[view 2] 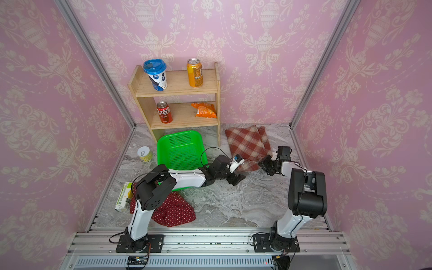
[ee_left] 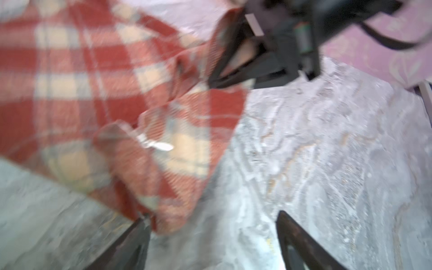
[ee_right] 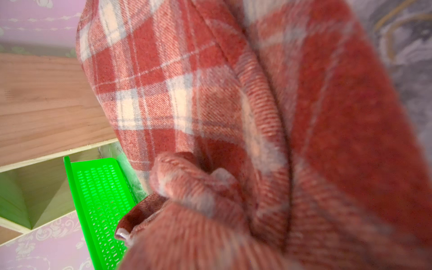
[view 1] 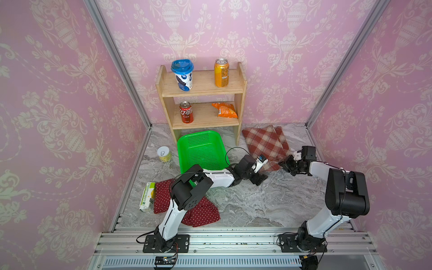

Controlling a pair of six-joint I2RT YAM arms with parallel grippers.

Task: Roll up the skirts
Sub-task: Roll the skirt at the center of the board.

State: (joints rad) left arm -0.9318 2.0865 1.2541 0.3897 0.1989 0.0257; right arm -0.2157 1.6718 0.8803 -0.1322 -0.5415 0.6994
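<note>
Our right gripper [view 1: 282, 164] pinches a corner of the plaid skirt [view 1: 264, 142]; beside it, our left gripper [ee_left: 213, 214] gapes wide above the worktop [view 1: 257, 205].

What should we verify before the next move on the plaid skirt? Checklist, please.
1. Right tool shut on plaid skirt near edge: ok.
2. Left tool open, holding nothing: ok.
3. How much cloth the right tool has: cannot tell.
4. Plaid skirt rolled: not ok; mostly flat, near edge bunched.
5. Green basket apart from plaid skirt: ok.
6. Polka-dot skirt rolled: not ok; flat, partly under left arm.
</note>
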